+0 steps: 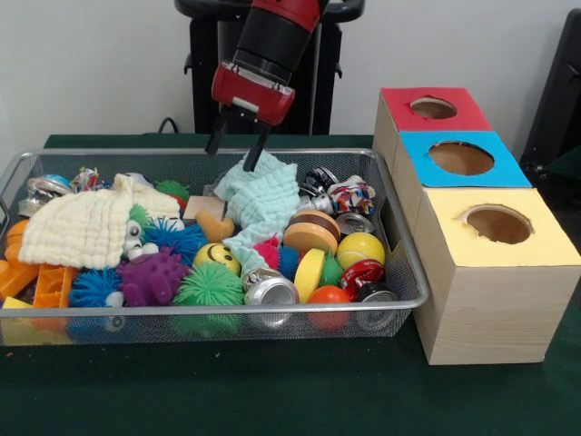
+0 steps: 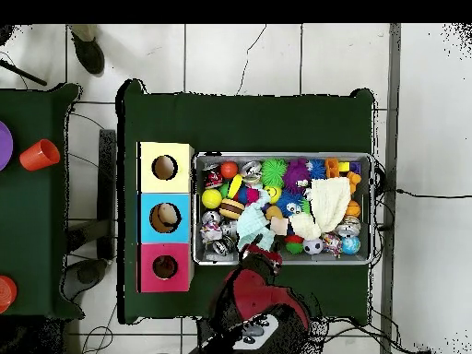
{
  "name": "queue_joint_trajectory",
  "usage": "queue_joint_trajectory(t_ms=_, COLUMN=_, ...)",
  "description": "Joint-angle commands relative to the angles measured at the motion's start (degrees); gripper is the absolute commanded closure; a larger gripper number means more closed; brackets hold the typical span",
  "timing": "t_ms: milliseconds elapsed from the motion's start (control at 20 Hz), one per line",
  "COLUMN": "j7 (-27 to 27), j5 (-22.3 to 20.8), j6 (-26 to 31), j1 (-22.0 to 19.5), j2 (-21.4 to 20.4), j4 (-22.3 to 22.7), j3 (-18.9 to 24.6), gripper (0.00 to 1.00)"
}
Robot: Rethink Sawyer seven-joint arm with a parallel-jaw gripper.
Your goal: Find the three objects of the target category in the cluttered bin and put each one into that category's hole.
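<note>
You're mid-search: the gripper (image 1: 236, 145), prongs spread (seemingly empty), hangs over the pale green cloth (image 1: 263, 204) at the bin's (image 1: 410, 272) far side; next, shift cloth, exposing plush.

Silver mesh bin (image 1: 399, 238) holds a mint cloth (image 1: 265, 202), cream cloth (image 1: 80, 229) (waffle-knit) and purple spiky ball (image 1: 152, 278).

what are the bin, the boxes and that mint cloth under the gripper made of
The bin: silver wire mesh, likely metal, see-through with a shiny rim. The boxes: pale wood by the grain on their sides, with matte red, blue and yellow tops, maybe paper or felt. The mint cloth: soft knitted or woven fabric, ribbed and draping, at the open gripper.
</note>
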Motion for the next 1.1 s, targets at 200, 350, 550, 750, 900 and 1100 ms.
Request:
queue_joint_trajectory(t_ms=200, j7=1.8, j5=-1.1, j6=-4.1, j1=-1.4, j2=3.9, j4=-8.4, j3=4.6, gripper=0.0)
queue_joint_trajectory(t_ms=350, j7=1.6, j5=-1.1, j6=-4.0, j1=-1.6, j2=4.3, j4=-9.2, j3=4.4, gripper=0.0)
queue_joint_trajectory(t_ms=550, j7=1.7, j5=-1.3, j6=-4.7, j1=-2.0, j2=5.0, j4=-9.8, j3=4.3, gripper=0.0)
queue_joint_trajectory(t_ms=750, j7=2.1, j5=-1.2, j6=-5.7, j1=-2.0, j2=5.4, j4=-9.7, j3=3.9, gripper=0.0)
queue_joint_trajectory(t_ms=900, j7=2.1, j5=-1.1, j6=-7.1, j1=-2.3, j2=6.2, j4=-9.8, j3=3.4, gripper=0.0)
queue_joint_trajectory(t_ms=1100, j7=1.3, j5=-0.9, j6=-8.2, j1=-1.8, j2=6.6, j4=-11.0, j3=2.6, gripper=0.0)
